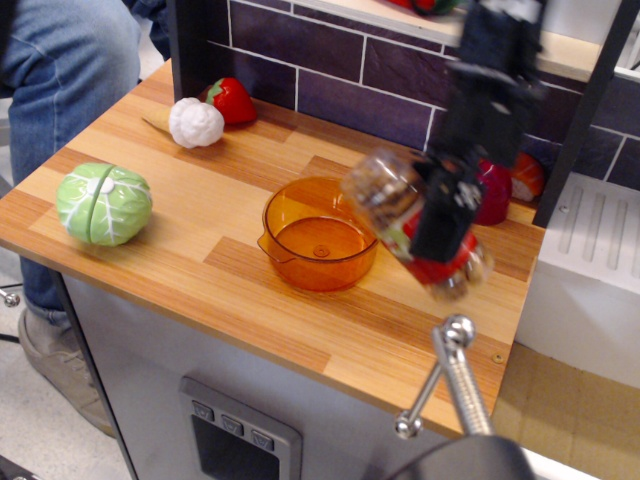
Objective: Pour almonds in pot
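The gripper is clamped across the middle of the clear jar, its dark jaws closed on the red-labelled body so that the jar hangs in the air above the wooden counter, not resting on anything. The view is motion-blurred here, so the exact contact of each jaw cannot be made out, but the jar is plainly carried by it.

The jar is tipped over. Its long axis runs from the base at the lower right, nearer the viewer, up to the open mouth at the upper left. The almonds show as tan-brown shapes crowded toward that mouth end. None can be seen falling.

The pot stands upright on the counter just to the left of the jaws, its orange bowl empty. The jar's mouth sits over or right beside the pot's right rim; from this angle it cannot be told whether it is fully inside the rim's line. That is the relation the pour seems to depend on: the mouth points left and still somewhat up, on the pot's side, so a further tilt along the same axis would likely send the nuts into the bowl, while a mouth short of the rim could spill them on the wood.

Farther left lie a green cabbage toy, a white garlic-like toy and a red pepper toy, well apart from the pot.
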`<action>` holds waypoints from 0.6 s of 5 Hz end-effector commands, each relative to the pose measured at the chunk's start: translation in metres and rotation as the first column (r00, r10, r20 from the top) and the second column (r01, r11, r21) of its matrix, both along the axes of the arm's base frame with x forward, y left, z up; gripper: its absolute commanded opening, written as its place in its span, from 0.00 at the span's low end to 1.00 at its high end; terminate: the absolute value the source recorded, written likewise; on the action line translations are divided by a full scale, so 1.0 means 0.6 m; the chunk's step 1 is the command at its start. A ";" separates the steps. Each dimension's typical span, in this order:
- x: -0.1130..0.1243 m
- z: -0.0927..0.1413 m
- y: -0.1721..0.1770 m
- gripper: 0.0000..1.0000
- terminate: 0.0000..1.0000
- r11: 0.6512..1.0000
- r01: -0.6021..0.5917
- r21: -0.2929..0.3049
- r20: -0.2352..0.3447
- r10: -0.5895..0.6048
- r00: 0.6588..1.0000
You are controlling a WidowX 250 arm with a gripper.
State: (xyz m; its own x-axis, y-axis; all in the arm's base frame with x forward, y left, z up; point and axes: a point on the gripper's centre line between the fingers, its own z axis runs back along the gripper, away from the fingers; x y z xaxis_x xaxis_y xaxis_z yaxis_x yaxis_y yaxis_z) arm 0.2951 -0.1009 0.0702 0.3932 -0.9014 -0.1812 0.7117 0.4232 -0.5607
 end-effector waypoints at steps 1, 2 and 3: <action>0.021 0.059 0.003 0.00 0.00 0.972 0.051 -0.230 0.062 -0.037 0.997; 0.032 0.065 0.014 0.00 0.00 0.943 0.041 -0.331 0.072 -0.018 0.997; 0.036 0.062 0.028 0.00 0.00 0.906 0.019 -0.424 0.082 0.018 0.996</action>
